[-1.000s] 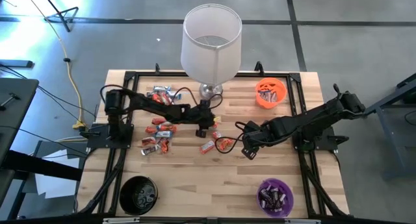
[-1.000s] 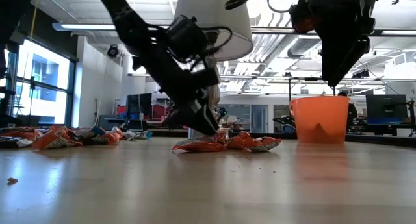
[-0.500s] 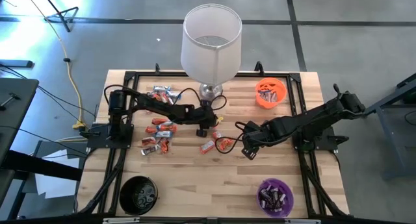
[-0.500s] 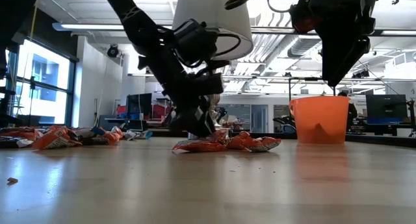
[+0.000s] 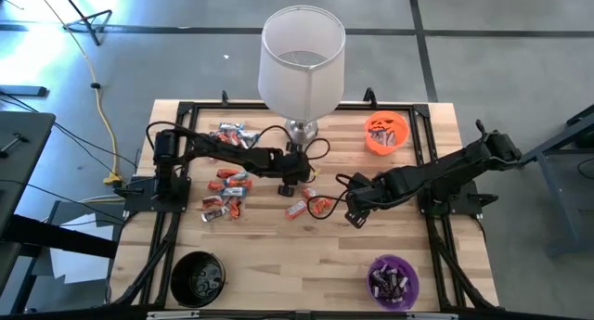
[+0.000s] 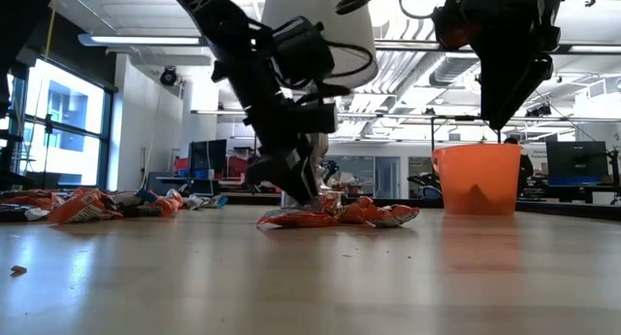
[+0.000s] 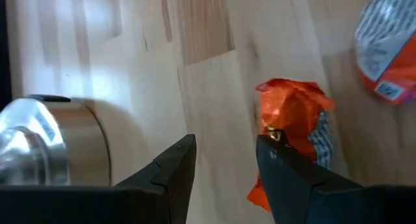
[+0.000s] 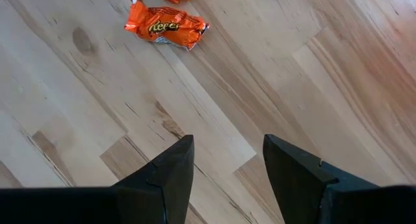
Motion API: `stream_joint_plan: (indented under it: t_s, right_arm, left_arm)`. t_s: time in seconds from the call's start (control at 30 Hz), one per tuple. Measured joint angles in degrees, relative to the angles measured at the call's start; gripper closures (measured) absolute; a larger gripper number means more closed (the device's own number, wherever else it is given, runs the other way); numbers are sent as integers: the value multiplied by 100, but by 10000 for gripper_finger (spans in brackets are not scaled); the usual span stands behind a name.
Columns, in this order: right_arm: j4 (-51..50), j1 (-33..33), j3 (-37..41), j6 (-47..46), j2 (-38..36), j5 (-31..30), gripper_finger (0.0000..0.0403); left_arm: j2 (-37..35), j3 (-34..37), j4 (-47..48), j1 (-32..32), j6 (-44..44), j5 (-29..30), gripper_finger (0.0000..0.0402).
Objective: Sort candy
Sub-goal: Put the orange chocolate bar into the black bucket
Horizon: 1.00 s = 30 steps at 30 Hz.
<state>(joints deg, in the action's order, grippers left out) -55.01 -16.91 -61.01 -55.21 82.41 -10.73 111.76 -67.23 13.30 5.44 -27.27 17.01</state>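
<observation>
Two end effectors, both apart, empty. Left end effector (image 5: pixel 290 183) at frame centre by lamp base (image 5: pixel 300 130), low over orange candy (image 7: pixel 294 123), likely lining up a pick. Right end effector (image 5: pixel 355 214) right of centre, waiting. Loose candy (image 5: pixel 226 185) centre-left on worktop (image 5: pixel 297 264); orange bowl (image 5: pixel 386 133) upper right, prob. destination.

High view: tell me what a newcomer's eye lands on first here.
A tall white lampshade on a shiny metal base towers at the table's far edge. Wrapped candy lies scattered left of centre, where the left gripper hangs open beside an orange piece; the right gripper waits open near centre. The orange bowl and purple bowl hold sorted candy.
</observation>
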Motion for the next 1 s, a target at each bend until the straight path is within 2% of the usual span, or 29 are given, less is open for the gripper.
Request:
stream_joint_plan:
  t_s: [0.4,0.63,0.83,1.0]
  right_arm:
    - [-1,0,0,-25,0,-2,222]
    - [-1,0,0,-25,0,-2,222]
    - [-1,0,0,-25,0,-3,222]
    - [-1,0,0,6,0,-3,222]
  left_arm:
    - [-8,-196,273,-311,-192,681,249]
    - [-34,-504,1161,-504,-5,925,249]
    - [-34,-556,1660,-681,583,782,249]
    - [-34,-556,1483,-705,615,599,249]
